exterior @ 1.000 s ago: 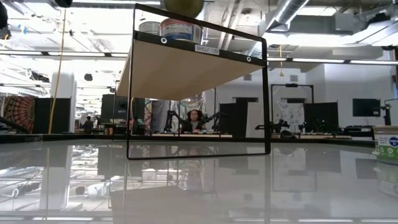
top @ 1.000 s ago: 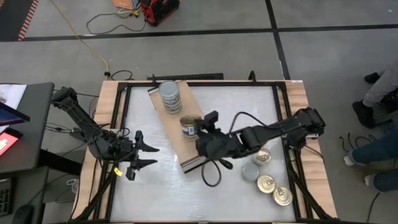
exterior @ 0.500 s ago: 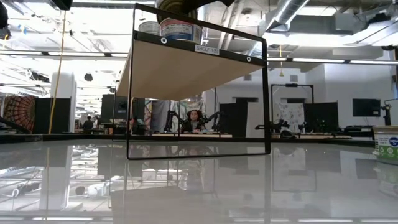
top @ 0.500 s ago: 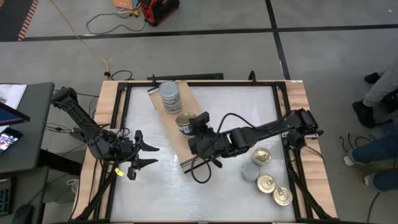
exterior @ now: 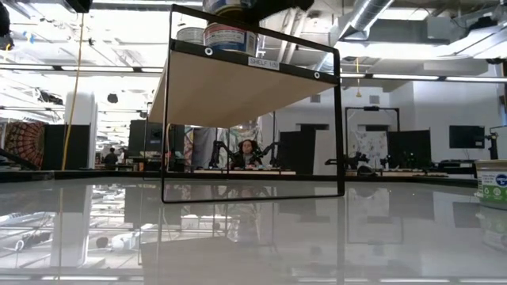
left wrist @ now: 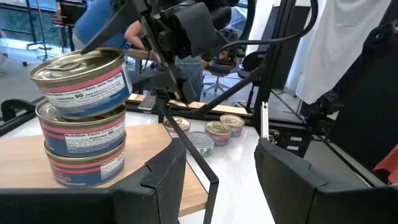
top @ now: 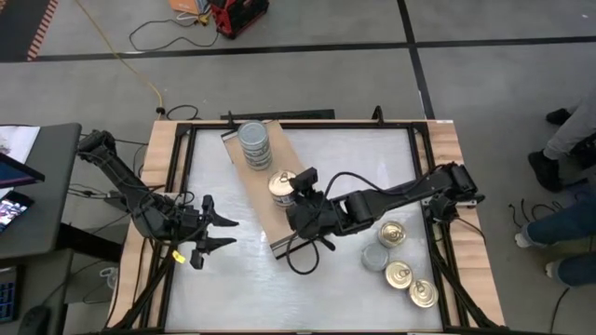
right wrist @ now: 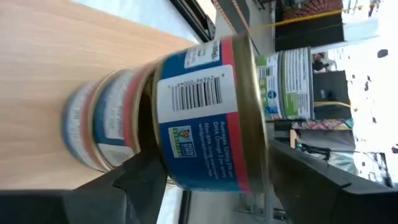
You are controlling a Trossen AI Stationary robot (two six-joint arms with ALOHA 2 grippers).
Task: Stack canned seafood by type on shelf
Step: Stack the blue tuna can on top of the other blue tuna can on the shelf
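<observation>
The shelf [top: 267, 200] is a light-wood board on a dark frame at mid-table. Toward its far end stands a stack of silver-topped tins [top: 254, 144]. At its middle is a stack of three blue-and-red tins [left wrist: 81, 118]; the top tin [top: 282, 183] shows a gold lid. My right gripper [top: 296, 194] is at this top tin, open, rolled so that one finger is above the lid and one below the tin. My left gripper [top: 212, 233] waits open at the table's left, level, facing the shelf. My right gripper has its lower finger [right wrist: 144, 177] at the seam under the top tin's bottom rim [right wrist: 155, 163], on the side nearest the gripper; whether it touches there I cannot tell. The upper finger [right wrist: 305, 177] stands apart from the gold lid. The tin rests tilted on the stack, that side raised [left wrist: 118, 62].
Several loose gold-topped tins [top: 399, 274] lie on the white tabletop at the near right. The table's wooden frame [top: 160, 158] runs round the top. A person's legs [top: 568, 140] show beyond the right edge.
My right gripper has gone down and toward the table's left with the tin. The tin, held slanted above the shelf a second ago, now sits on the two blue-and-red tins with its gold lid nearly up.
</observation>
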